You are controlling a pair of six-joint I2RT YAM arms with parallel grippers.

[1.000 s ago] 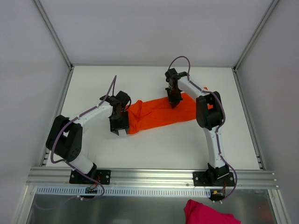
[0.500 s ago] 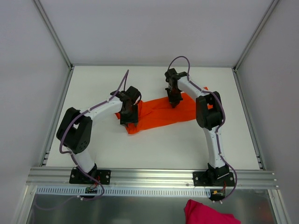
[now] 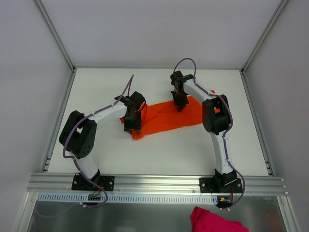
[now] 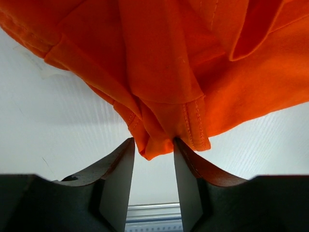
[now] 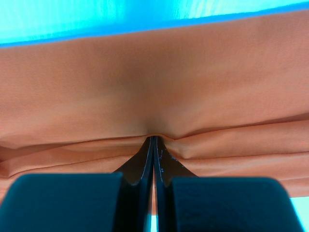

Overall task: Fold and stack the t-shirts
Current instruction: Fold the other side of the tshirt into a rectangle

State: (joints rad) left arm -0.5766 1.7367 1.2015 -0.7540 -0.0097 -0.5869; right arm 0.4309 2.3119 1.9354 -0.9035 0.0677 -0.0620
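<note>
Limp and light, the bright orange fabric t-shirt (image 3: 164, 119) lies bunched on the white counter (image 3: 159, 154), right tool (image 5: 153, 140) pinching a fold, left tool (image 4: 152, 145) apart astride its stitched hem corner, likely the surest hold.

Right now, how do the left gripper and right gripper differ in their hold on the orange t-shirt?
The left gripper has its fingers apart, straddling a bunched hem corner of the orange t-shirt; the right gripper has its fingers shut, pinching a fold. The left gripper is at the shirt's left end; the right gripper sits at its far edge. Both touch the same shirt.
</note>
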